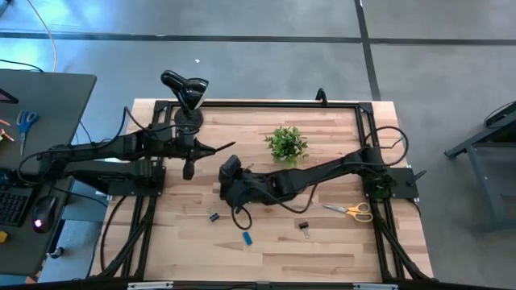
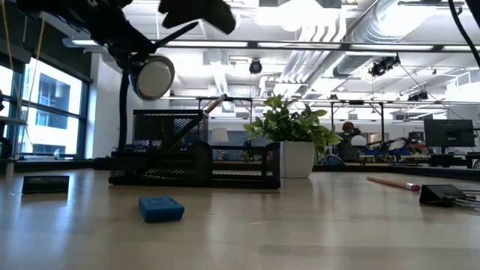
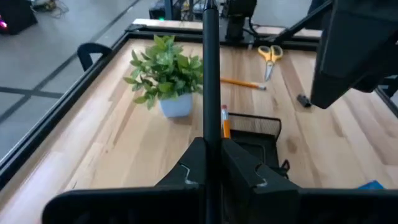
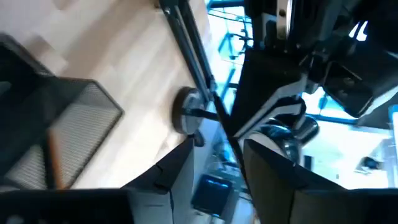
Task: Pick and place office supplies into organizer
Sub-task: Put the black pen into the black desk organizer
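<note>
**Organizer and supplies.** The organizer (image 2: 195,165), a low black mesh tray, is standing left of centre in the low view. In the high view it is lying almost wholly hidden under the right arm at the frame's middle. One orange pencil (image 3: 224,121) is leaning upright inside it. A second orange pencil (image 3: 242,83) is lying on the table (image 1: 339,258) above the tray in the left wrist view.

The yellow-handled scissors (image 1: 353,210) are resting at the lower right of the high view. The blue eraser (image 1: 247,238) is sitting at lower centre. One binder clip (image 1: 214,216) is lying just to its upper left and another binder clip (image 1: 304,229) to its right, all apart from the tray.

**Grippers.** The left gripper (image 3: 212,152) is hovering left of centre in the high view. Its fingers are pressing together on a dark pencil (image 3: 211,74), which is sticking out sideways to the right of the grip. The right gripper (image 1: 228,177) is hanging over the organizer at the centre of the high view. Its fingers (image 4: 174,177) are standing apart and are gripping nothing.

**Surroundings.** The potted plant (image 1: 286,142) is standing above centre and the black lamp (image 1: 187,93) at upper left. Blue-handled scissors (image 1: 27,121) are lying on a side desk at the far left.
</note>
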Controlling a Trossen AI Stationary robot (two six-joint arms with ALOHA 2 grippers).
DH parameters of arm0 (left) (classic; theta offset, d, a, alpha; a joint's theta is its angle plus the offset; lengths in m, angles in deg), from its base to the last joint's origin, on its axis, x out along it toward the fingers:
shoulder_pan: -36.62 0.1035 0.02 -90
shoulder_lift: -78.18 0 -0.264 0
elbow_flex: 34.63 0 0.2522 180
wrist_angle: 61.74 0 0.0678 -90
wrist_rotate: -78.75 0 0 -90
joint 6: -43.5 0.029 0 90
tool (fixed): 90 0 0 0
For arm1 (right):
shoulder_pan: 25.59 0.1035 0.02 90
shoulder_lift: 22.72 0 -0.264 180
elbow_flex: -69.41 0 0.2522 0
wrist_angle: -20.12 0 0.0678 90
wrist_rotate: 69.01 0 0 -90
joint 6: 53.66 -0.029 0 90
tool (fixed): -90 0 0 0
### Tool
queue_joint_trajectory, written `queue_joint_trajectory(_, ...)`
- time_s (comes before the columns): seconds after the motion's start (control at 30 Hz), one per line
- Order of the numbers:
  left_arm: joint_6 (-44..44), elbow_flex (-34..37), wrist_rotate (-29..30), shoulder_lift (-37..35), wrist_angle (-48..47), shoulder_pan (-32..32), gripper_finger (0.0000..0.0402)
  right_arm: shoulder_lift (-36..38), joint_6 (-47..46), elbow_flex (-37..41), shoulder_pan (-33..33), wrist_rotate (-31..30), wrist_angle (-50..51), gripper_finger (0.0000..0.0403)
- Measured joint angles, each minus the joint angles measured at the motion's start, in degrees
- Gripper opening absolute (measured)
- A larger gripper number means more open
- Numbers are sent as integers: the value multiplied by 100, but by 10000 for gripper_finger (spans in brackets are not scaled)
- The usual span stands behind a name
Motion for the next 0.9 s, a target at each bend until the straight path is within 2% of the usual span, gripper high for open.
queue_joint_trajectory(0.2, -76, -34, -289, -2, -34, -1, 18, -83, 779, -2, -39, -148, -459, 161)
queue_joint_trajectory(0.5, -174, -34, -566, -2, 36, 2, 13, -83, 552, -2, -503, -66, -662, 180)
queue_joint_trajectory(0.7, -141, -34, -565, -2, 33, 0, 19, -83, 346, -2, -636, 197, -642, 155)
queue_joint_trajectory(0.9, -127, -34, -470, -4, -7, 0, 16, -83, 141, -2, -632, 620, -596, 102)
